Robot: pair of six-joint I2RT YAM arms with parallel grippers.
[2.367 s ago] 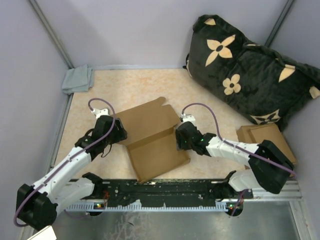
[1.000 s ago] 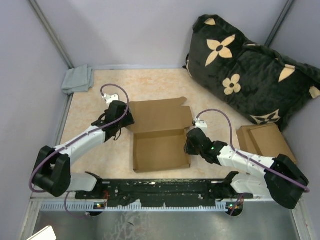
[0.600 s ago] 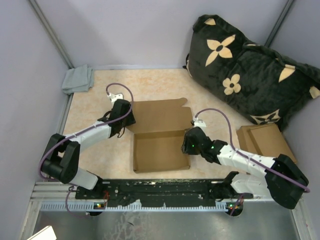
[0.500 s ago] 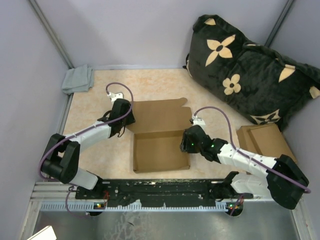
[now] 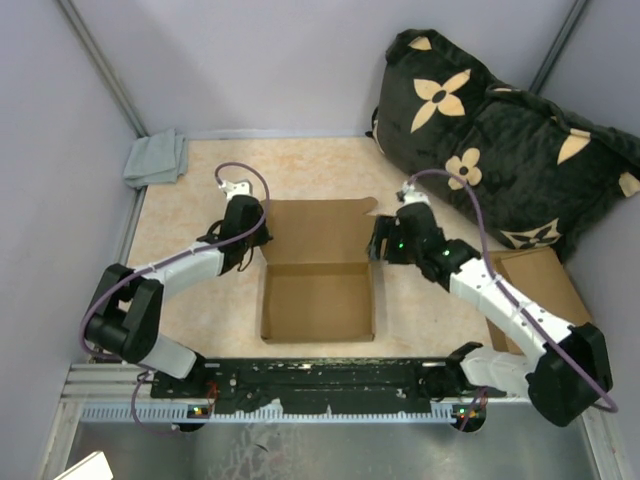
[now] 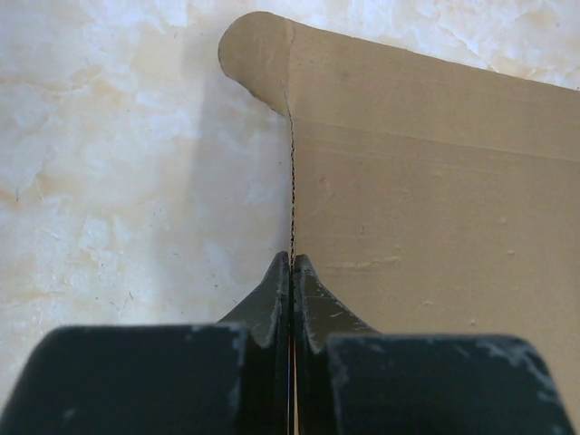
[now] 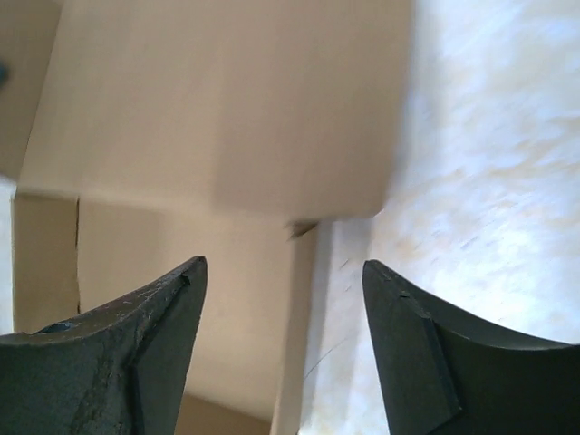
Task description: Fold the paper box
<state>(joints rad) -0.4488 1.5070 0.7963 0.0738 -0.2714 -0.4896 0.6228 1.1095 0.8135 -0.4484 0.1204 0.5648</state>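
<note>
At the far left corner of the mottled beige table (image 5: pixel 200 180), a folded grey cloth (image 5: pixel 155 158) lies well apart from the work. Next comes the white-and-black left gripper (image 5: pixel 260 241). In its wrist view its fingers (image 6: pixel 272 299) are pressed fully together, and a thin upright edge of cardboard appears to run between them, so it seems to be pinching the left side flap. The brown corrugated paper box (image 5: pixel 318 272) lies in the middle of the table just beyond the arm bases. Its near part is already a shallow tray, and its far panel lies flat with a rounded tab (image 6: pixel 254 45) at the corner.

The white-and-black right gripper (image 5: pixel 379 246) hovers at the box's right edge, higher than the left one. Its jaws are spread wide and hold nothing; cardboard and bare table show between its dark fingers (image 7: pixel 136 362), and that view is blurred.

The step in hand looks like raising the side flaps together. To do it well, the left pinch should sit low by the crease and turn about it rather than pull. The right gripper should straddle the matching flap edge squarely before it closes, so that the sheet does not skew.

Further right, a black velvet pillow (image 5: pixel 500 140) with beige flowers leans in the corner, and a stack of flat brown cardboard pieces (image 5: pixel 545 270) lies beside it.
</note>
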